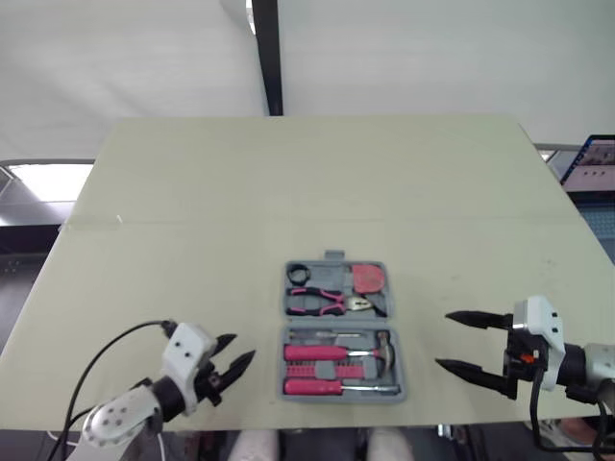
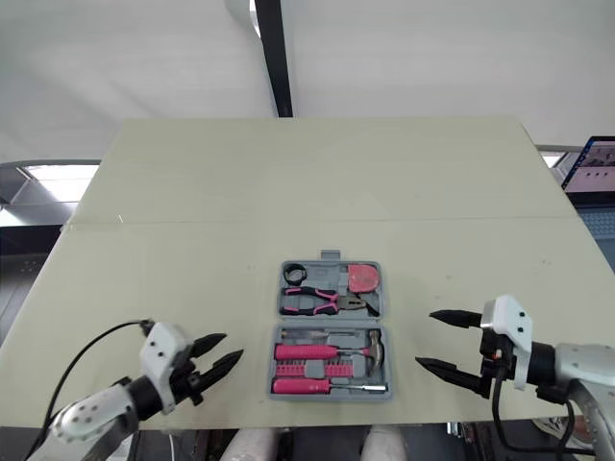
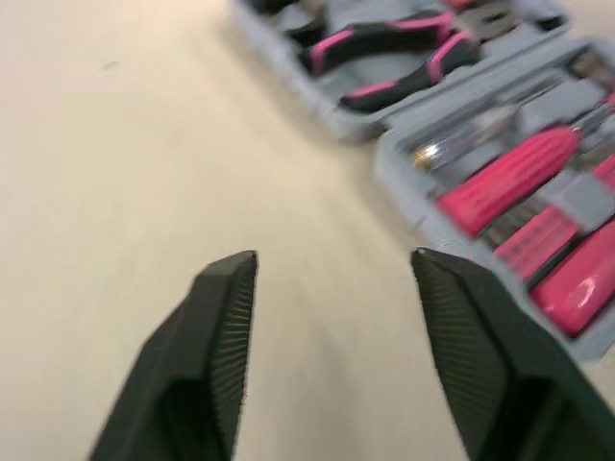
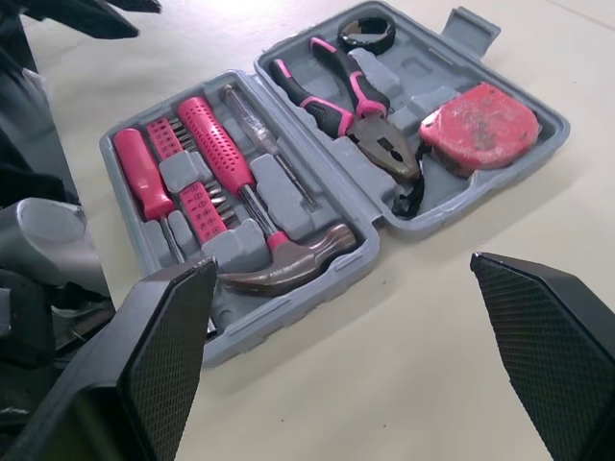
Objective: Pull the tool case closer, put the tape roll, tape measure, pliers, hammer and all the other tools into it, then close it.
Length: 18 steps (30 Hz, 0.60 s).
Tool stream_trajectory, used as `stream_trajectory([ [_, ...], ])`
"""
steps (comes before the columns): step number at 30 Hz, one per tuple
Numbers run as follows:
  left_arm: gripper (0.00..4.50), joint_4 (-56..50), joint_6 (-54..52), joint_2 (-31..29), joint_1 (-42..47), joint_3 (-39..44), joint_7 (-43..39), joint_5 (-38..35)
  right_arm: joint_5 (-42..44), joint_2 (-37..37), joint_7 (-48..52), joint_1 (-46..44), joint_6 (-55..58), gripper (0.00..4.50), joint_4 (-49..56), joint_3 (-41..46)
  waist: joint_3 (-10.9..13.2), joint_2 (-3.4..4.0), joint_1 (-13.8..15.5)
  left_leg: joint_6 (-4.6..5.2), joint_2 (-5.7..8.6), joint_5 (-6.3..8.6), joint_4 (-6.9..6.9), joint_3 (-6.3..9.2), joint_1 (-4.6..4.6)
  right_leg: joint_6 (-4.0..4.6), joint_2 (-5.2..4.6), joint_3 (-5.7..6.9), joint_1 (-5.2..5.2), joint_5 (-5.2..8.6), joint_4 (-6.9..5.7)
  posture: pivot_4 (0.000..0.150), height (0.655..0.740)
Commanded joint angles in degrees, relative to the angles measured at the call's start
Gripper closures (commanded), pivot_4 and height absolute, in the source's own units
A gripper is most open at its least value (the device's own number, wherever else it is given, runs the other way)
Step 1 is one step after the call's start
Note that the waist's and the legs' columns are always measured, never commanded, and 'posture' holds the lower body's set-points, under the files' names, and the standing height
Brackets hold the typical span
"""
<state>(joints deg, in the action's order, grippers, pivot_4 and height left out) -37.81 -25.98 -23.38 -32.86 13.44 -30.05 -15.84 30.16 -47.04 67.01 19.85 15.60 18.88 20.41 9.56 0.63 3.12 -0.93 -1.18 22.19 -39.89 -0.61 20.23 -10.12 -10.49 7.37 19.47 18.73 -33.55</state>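
Open case (image 4: pixel 288 197) with tools inside lay on the table (image 1: pixel 288 192).
Left gripper (image 1: pixel 243 347) and right gripper (image 1: pixel 443 339) flanked it, both spread open and empty.

Open tool case (image 1: pixel 338 331) lies flat on table (image 1: pixel 288 192), between 2 grippers. Left gripper (image 1: pixel 243 347), fingers spread: narrow strip of bare tabletop between its fingertips and case wall facing it. Right gripper (image 1: pixel 443 339), fingers wide apart: wider bare gap to case's opposite wall. Ahead of both grippers, past case, tabletop bare to far edge. Case pockets filled: hammer (image 4: pixel 288 264), pliers (image 4: pixel 356 106), tape measure (image 4: pixel 480 125).
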Motion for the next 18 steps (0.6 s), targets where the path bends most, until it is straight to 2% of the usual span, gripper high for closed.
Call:
stream_trajectory([
  [1, 0.01, -0.75, 3.17, 3.45, -4.56, 5.13, 1.82, -2.41, -0.56, 1.24, -1.5, 3.86, -1.73, 0.0, 2.93, 2.89, 0.0, -0.01, -0.01, 0.0, 0.0, 0.02, 0.01, -0.01, -0.01, 0.0, 0.0, -0.01, -0.01, 0.0, 0.0, 0.15, 0.74],
  [7, 0.01, -0.26, 6.78, 6.06, -11.12, 5.38, 1.0, -1.81, -1.94, 2.44, -2.07, 7.56, -3.82, 0.0, 2.78, 3.14, 0.01, -0.02, -0.29, 0.0, -0.01, 0.07, 0.02, -0.06, -0.03, 0.01, 0.01, -0.06, 0.01, 0.01, 0.02, 0.15, 0.74],
  [13, 0.01, 2.55, 9.9, 5.33, -11.36, 4.56, 0.31, -0.38, -3.99, 1.2, -1.97, 7.68, -4.24, 0.0, 1.81, 2.57, 0.0, -0.01, -0.26, 0.01, -0.01, 0.09, 0.02, -0.06, -0.03, 0.03, 0.01, -0.06, 0.01, 0.02, 0.03, 0.15, 0.74],
  [16, 0.01, 4.67, 11.86, 4.74, -9.29, 3.72, -0.45, -0.36, -3.98, -1.31, -2.85, 6.43, 1.33, 0.0, 1.97, 1.52, 0.0, 0.0, -0.29, 0.02, -0.01, 0.09, 0.02, -0.09, -0.02, 0.03, 0.01, -0.07, 0.03, 0.02, 0.03, 0.15, 0.74],
  [18, 0.52, 6.15, 12.41, 4.02, -5.87, 1.67, -0.91, 0.13, -2.98, -2.48, -4.05, 3.52, 5.45, 0.0, 1.97, 0.21, 0.0, -0.01, -0.29, 0.02, -0.02, 0.09, 0.01, -0.08, -0.03, 0.03, 0.01, -0.06, 0.02, 0.02, 0.02, 0.15, 0.74],
])
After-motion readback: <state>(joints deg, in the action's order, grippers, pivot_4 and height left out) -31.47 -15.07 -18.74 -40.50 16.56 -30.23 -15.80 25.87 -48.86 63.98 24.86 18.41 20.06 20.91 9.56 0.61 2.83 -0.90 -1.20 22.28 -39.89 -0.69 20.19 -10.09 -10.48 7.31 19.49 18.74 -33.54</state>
